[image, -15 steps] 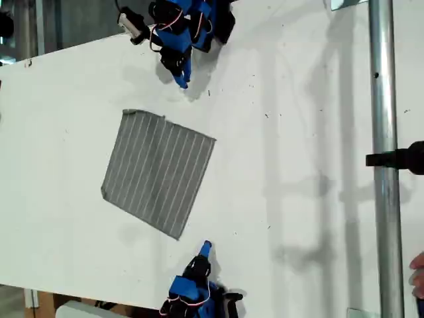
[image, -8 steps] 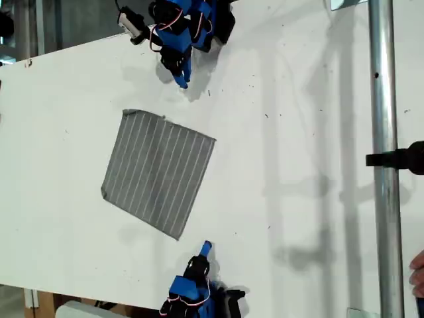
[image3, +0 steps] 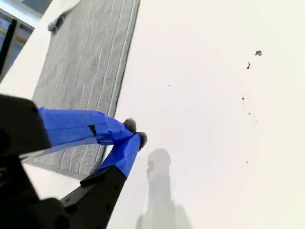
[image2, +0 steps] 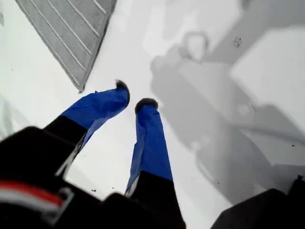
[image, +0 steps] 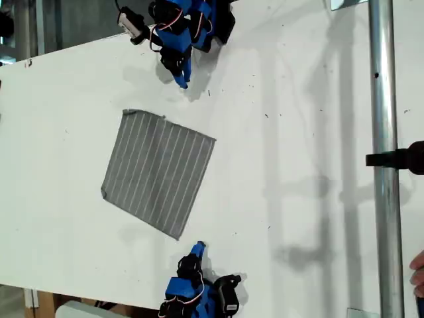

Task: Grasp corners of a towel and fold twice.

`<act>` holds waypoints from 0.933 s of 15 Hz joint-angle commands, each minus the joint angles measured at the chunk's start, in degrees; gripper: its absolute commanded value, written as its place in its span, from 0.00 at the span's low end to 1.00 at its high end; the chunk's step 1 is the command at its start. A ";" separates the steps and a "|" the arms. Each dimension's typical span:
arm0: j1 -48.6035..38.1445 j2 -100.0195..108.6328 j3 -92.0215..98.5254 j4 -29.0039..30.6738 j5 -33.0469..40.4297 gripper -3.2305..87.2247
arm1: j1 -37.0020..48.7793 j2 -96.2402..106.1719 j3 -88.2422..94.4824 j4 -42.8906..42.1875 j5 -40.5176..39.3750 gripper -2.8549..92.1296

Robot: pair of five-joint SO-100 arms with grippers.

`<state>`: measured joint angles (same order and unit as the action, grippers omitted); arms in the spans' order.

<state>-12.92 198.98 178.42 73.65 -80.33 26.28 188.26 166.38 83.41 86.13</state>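
1. The towel (image: 159,172) lies flat and unfolded on the counter (image: 298,132), left of centre in the exterior view and turned askew to the counter's edges. Because of that skew, each arm meets its corner at a slant. A grip taken off the hem would likely drag the sheet instead of lifting it.
2. The corner (image: 104,193) at the exterior view's far left is well apart from both arms. If the fold starts there, the reach may be long, and the cloth could bunch.
3. The first tool (image: 197,248) sits by the counter's lower edge in the exterior view, just beside the nearest corner (image: 177,236). Its jaws are together and hold nothing. With no gap, it may push that corner flat rather than get a jaw under it.
4. The second tool (image: 183,83) hangs above the towel's upper edge, clear of the cloth, jaws a little apart and empty. Unless it opens wider before it comes down, it will only poke the fabric.
5. If one arm lifts before the other, the soft cloth will probably twist and fold crooked.
6. A pole (image: 384,199) stands at the exterior view's right, with a person's hand (image: 417,268) at the edge. Both are far from the work and seem a small risk.
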 commanded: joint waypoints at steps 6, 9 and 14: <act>4.75 0.00 0.35 -0.97 6.15 0.01 | -0.26 0.09 -0.70 0.53 -0.62 0.12; 3.96 0.00 0.35 -0.09 4.48 0.01 | -0.26 0.09 -0.70 0.53 -0.62 0.12; 3.25 0.00 0.35 0.00 -12.66 0.01 | -0.26 0.09 -0.70 0.53 -0.62 0.12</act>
<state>-9.23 198.98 178.42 73.65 -90.70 26.28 188.26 166.38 83.41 86.13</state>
